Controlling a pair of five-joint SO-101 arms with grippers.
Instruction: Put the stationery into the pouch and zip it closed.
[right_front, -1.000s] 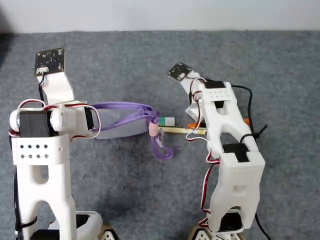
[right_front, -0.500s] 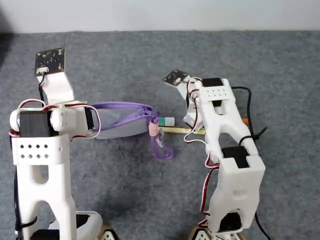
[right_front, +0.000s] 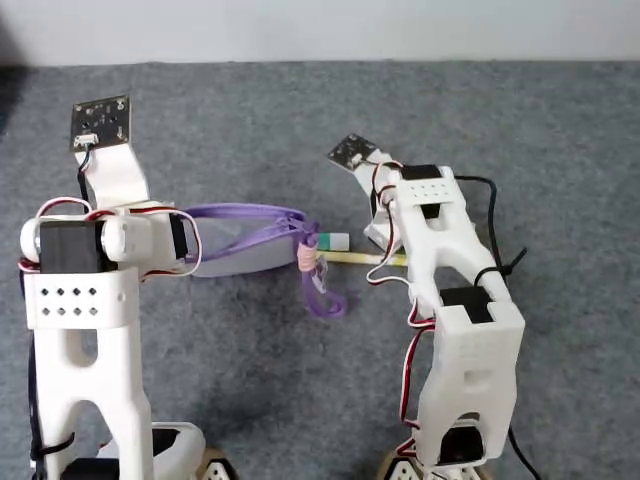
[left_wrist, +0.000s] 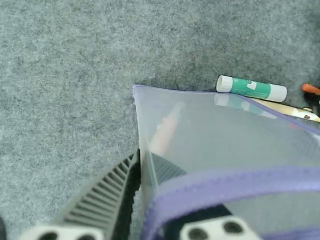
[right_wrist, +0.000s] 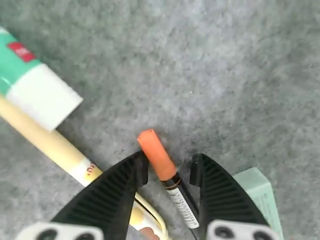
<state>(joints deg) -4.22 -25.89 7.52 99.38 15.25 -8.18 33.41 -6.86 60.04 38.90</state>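
Note:
The translucent pouch with purple zipper trim lies left of centre; my left gripper is shut on its edge, holding the mouth raised. A green-and-white glue stick and a yellow pen lie just beyond the pouch mouth. My right gripper is low over the carpet and open, its fingers on either side of the orange cap of a black pen. The glue stick and yellow pen lie beside it.
A purple strap loop with a pink bead trails from the pouch toward the front. A pale green eraser lies by the black pen. Grey carpet covers the table, and a white wall runs along the back.
My right arm has shifted a little to the left, toward the pouch, and now hides the orange pen in the high view. The left arm and pouch have not moved.

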